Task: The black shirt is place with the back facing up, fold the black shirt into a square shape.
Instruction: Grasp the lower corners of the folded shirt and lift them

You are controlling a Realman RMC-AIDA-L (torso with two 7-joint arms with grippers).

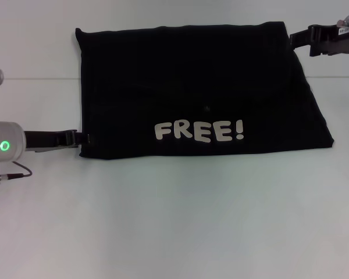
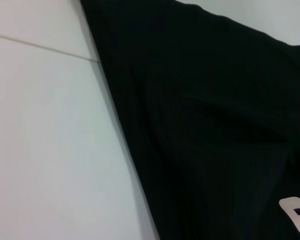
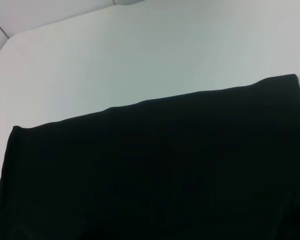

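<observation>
My left gripper (image 1: 84, 138) sits right at the shirt's (image 1: 192, 87) near-left corner, low on the bench (image 1: 174, 221), tips touching or just under the hem; I can't tell whether they are parted or pinched. My right gripper (image 1: 296, 38) is up at the far-right corner, its tip at the cloth's edge, and again I can't tell how the fingers stand. Neither wrist view shows its own fingers, only black cloth against the pale top. So the arms sit on diagonal corners, with the shirt between them. It lies mid-bench toward the far edge, already folded to a wide rectangle, print "FREE!" (image 1: 199, 131) face up near the front edge. The long axis runs left to right, across me. The right side flares out a bit toward the near-right corner, so it isn't quite true. I judge the task well along: what's left is to shorten that long axis, one side carried over the other. The left gripper is nearer the front hem, the right nearer the back, so each has its own corner within reach.
</observation>
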